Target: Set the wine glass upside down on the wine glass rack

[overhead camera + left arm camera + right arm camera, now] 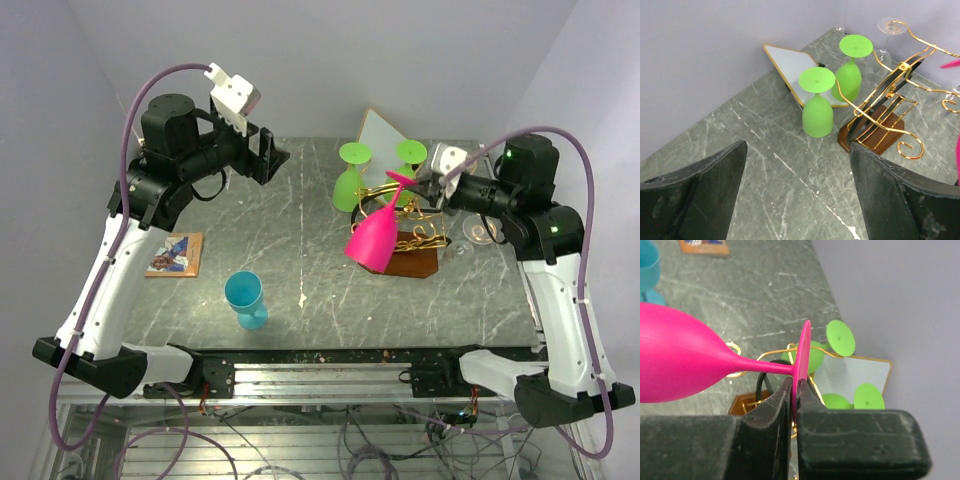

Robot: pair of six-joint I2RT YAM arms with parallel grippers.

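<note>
Top cam: high behind the arm bases (210,375), looking down on the whole bench (300,200). Left wrist: mid-range, angled down at the wine glass rack (879,131). Right wrist: close along the right gripper (794,390). Both wrists share rack, green glasses (840,337).

No legible text or labels

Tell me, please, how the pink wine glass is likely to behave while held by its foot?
The pink wine glass looks like matte plastic, so probably light and not brittle. The right gripper pinches only the thin edge of its foot, with the bowl sticking far out sideways, so it may pivot or slip.
</note>
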